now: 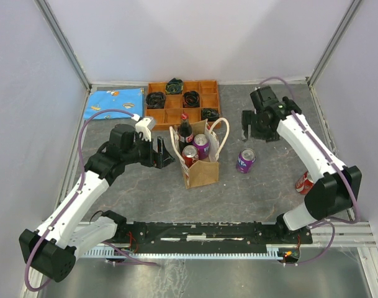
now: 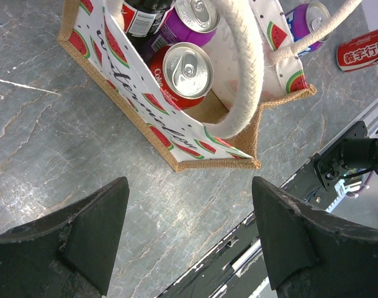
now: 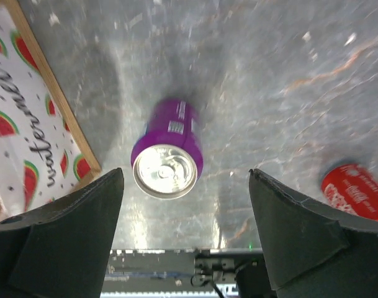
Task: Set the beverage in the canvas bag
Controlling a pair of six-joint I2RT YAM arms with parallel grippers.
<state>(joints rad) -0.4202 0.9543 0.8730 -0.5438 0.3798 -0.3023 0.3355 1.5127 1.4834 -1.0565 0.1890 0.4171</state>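
Purple drinks can (image 3: 167, 158) stands on grey tabletop (image 1: 145, 192) just right of the canvas bag (image 1: 201, 172), mid-frame overhead; smooth, rigid, probably slippery and dentable, it suits a pinch across its sides from the right gripper (image 3: 184, 177), gaping empty nearby, as does the left gripper (image 2: 189, 183).

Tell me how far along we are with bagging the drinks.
Done: the canvas bag holds a dark bottle, a red can and a purple can. In hand: nothing; left gripper and right gripper are open, the right pointed at the loose purple can standing beside the bag. Left: that can and the loose red can standing by the right arm's base.
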